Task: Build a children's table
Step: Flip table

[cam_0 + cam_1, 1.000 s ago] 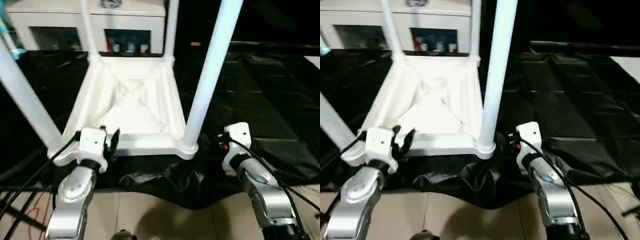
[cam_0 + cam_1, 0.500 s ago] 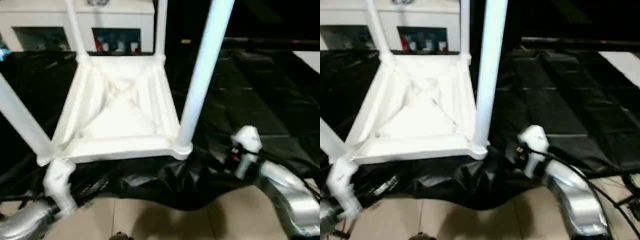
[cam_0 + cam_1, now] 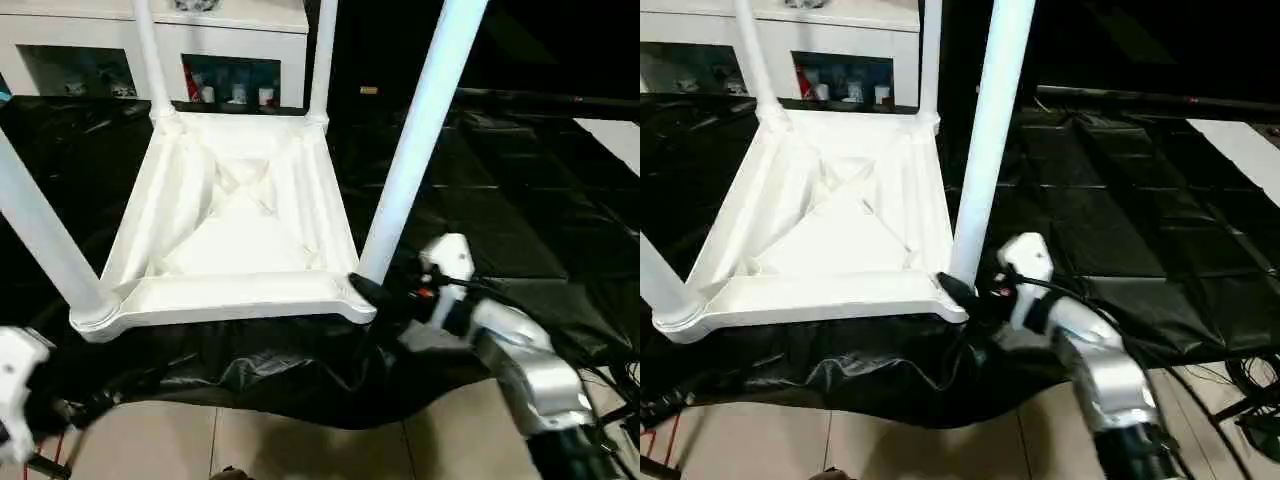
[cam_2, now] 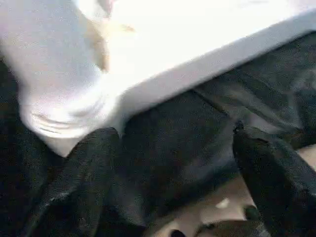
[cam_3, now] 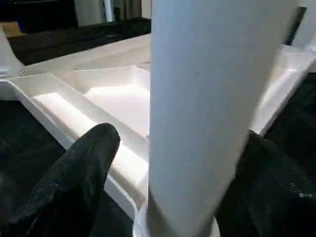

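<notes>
On black sheet [image 3: 480, 230], upturned children's table [image 3: 240, 230]; right tool [image 5: 173, 163] fingers spread around leg [image 3: 415, 150]; left tool [image 4: 173, 163] wide, empty.

**Silver arms, white wrists, black fingers**

The right arm, at the lower right of the head views, has a rounded, glossy silver forearm [image 3: 530, 370] that ends in a white wrist housing [image 3: 449, 258] with a small red mark. Thin black cables run along it. The right pincer [image 5: 163, 168] has thick, matte black fingers [image 5: 74, 177]. The left pincer [image 4: 173, 182] is equally dark, behind it a white housing [image 3: 15, 385].
</notes>
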Motion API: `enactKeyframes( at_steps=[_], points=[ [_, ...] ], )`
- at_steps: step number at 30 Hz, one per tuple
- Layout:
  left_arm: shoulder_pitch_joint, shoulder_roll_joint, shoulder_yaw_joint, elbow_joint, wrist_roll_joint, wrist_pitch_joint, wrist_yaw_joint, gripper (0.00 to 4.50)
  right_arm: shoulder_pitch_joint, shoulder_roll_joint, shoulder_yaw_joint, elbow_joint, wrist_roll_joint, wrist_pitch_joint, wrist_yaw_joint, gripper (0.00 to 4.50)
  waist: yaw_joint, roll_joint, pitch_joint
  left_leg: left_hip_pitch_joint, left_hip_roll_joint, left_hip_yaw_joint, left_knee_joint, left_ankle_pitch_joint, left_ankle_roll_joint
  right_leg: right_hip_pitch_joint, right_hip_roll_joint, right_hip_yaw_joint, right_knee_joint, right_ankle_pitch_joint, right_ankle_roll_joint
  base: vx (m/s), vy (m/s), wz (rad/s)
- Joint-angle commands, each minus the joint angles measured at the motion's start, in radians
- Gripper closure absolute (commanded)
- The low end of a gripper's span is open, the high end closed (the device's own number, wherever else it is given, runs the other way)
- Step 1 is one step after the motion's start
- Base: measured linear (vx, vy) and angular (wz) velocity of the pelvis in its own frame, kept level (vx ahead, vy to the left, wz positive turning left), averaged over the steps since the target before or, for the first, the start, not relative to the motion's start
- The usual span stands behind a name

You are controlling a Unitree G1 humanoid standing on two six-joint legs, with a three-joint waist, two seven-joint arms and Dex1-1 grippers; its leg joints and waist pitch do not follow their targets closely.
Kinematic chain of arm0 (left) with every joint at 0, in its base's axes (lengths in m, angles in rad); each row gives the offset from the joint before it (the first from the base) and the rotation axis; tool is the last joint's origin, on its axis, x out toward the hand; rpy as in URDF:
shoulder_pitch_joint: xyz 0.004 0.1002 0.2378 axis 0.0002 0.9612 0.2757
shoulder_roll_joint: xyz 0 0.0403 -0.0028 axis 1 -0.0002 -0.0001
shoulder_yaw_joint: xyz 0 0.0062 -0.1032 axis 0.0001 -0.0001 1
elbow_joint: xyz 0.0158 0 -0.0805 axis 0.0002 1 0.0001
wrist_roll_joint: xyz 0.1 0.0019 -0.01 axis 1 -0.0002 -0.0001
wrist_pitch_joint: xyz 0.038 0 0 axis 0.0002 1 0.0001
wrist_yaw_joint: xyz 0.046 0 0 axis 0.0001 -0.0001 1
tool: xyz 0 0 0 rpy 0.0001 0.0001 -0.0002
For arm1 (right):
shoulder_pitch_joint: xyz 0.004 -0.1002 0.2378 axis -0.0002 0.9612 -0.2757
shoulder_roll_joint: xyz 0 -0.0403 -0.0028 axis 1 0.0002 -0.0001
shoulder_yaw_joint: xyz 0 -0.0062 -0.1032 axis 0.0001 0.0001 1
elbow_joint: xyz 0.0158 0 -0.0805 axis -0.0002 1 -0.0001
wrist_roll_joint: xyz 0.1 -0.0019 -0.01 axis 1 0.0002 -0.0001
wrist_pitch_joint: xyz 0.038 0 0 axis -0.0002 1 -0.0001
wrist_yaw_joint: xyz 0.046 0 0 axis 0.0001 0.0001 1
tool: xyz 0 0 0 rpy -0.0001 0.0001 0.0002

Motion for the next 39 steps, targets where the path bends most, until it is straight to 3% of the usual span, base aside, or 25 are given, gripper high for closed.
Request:
enactKeyframes(
  at_steps=[1,7,13,16,20,24,27,31,33,39],
  points=[
    [-0.025,0.003,0.004,0.016,0.026,-0.017,0.04,0.09,-0.021,0.001,-0.008,0.034,-0.02,-0.015,-0.022,0.57,-0.006,0.025,-0.033,0.03,0.048,-0.019,-0.097,-0.319,-0.04,0.003,-0.069,0.049,-0.087,-0.123,-0.156,0.0,0.0,0.0],
    [-0.166,-0.061,-0.015,0.074,0.094,-0.039,0.209,0.0,-0.073,0.047,-0.037,0.138,-0.042,-0.03,-0.125,0.96,-0.003,0.023,-0.039,0.031,0.047,-0.018,-0.091,-0.266,-0.047,0.01,-0.071,0.047,-0.08,-0.06,-0.164,0.0,0.0,0.0],
    [-0.29,-0.163,-0.06,0.1,0.091,-0.027,0.324,0.0,-0.095,0.067,-0.054,0.196,-0.054,-0.063,-0.167,1.45,-0.004,0.027,-0.045,0.028,0.045,-0.017,-0.087,-0.236,-0.051,0.016,-0.069,0.044,-0.073,-0.006,-0.171,0.0,0.0,0.0],
    [-0.305,-0.182,-0.077,0.099,0.099,-0.019,0.342,0.0,-0.098,0.069,-0.055,0.203,-0.057,-0.069,-0.172,1.72,-0.002,0.025,-0.046,0.027,0.044,-0.016,-0.084,-0.227,-0.048,0.019,-0.07,0.044,-0.073,0.007,-0.172,0.0,0.0,0.0],
    [-0.343,-0.276,-0.117,0.082,0.12,0.022,0.446,0.0,-0.098,0.078,-0.06,0.215,-0.058,-0.082,-0.201,2.06,-0.002,0.027,-0.046,0.028,0.046,-0.016,-0.085,-0.242,-0.052,0.018,-0.07,0.044,-0.075,-0.002,-0.18,0.0,0.0,0.0],
    [-0.365,-0.358,-0.179,0.087,0.195,0.046,0.575,0.0,-0.105,0.094,-0.083,0.244,-0.065,-0.101,-0.254,2.32,0.001,0.026,-0.045,0.028,0.047,-0.017,-0.084,-0.257,-0.05,0.018,-0.071,0.045,-0.08,-0.03,-0.172,0.0,0.0,0.0],
    [-0.368,-0.417,-0.175,0.094,0.239,0.041,0.681,0.0,-0.111,0.102,-0.099,0.263,-0.071,-0.113,-0.295,2.56,0.001,0.023,-0.045,0.026,0.047,-0.018,-0.084,-0.265,-0.047,0.019,-0.072,0.045,-0.084,-0.067,-0.159,0.0,0.0,0.0],
    [-0.384,-0.474,-0.143,0.098,0.244,-0.016,0.749,0.0,-0.116,0.109,-0.11,0.273,-0.062,-0.117,-0.309,2.62,0.002,0.021,-0.044,0.024,0.046,-0.019,-0.084,-0.261,-0.043,0.019,-0.071,0.044,-0.088,-0.074,-0.153,0.0,0.0,0.0],
    [-0.386,-0.48,-0.139,0.096,0.247,-0.027,0.761,0.26,-0.116,0.11,-0.11,0.274,-0.063,-0.119,-0.31,2.63,0.002,0.017,-0.046,0.022,0.046,-0.019,-0.083,-0.251,-0.039,0.019,-0.07,0.043,-0.086,-0.059,-0.146,0.0,0.0,0.0],
    [-0.389,-0.57,-0.098,0.074,0.232,-0.205,0.828,0.78,-0.121,0.113,-0.108,0.295,-0.071,-0.137,-0.318,2.63,0.001,0.015,-0.046,0.019,0.047,-0.021,-0.084,-0.255,-0.034,0.02,-0.073,0.043,-0.089,-0.062,-0.144,0.0,0.0,0.0]
  ],
)
